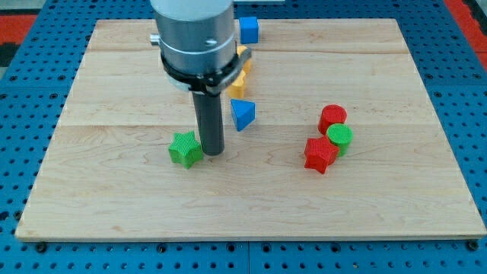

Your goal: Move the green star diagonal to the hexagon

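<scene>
Eight small blocks sit on a wooden board (114, 76). The rod's tip (212, 153) touches the right side of the green star (185, 148) — no jaws exist, nothing is held. A blue triangle (242, 114) lies just beyond; a red cylinder (332, 118), green cylinder (340, 138) and red star (319, 154) cluster at the view's right. No hexagon can be made out.

The rod is standing on the wooden board (114, 190) with my tip (212, 152) sitting just to the view's right of the green star (185, 148), touching or nearly so. A blue triangle (243, 114) is lying near it toward the view's upper right, with yellow blocks (239, 78) and a blue cube (249, 30) showing beyond the arm. Well apart at the view's right, a red cylinder (332, 118), a green cylinder (340, 138) and a red star (320, 154) are huddling together.
</scene>
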You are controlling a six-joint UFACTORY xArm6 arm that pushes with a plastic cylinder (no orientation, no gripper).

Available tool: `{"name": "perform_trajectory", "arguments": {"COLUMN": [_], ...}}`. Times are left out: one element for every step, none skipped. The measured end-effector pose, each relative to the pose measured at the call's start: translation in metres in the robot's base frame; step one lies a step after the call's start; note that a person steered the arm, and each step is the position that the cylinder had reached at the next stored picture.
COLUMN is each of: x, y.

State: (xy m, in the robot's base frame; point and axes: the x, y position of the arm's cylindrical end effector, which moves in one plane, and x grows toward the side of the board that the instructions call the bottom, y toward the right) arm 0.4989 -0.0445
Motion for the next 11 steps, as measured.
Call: {"name": "perform_trajectory", "arguments": {"x": [0.006,0.013,0.042,0.016,-0.003,-0.002,-0.005,0.009,0.020,-0.016,-0.051], "y": [-0.051,-0.085,-0.088,-0.160,-0.133,-0.125,-0.097,-0.081,-0.063,-0.066,-0.057]}}
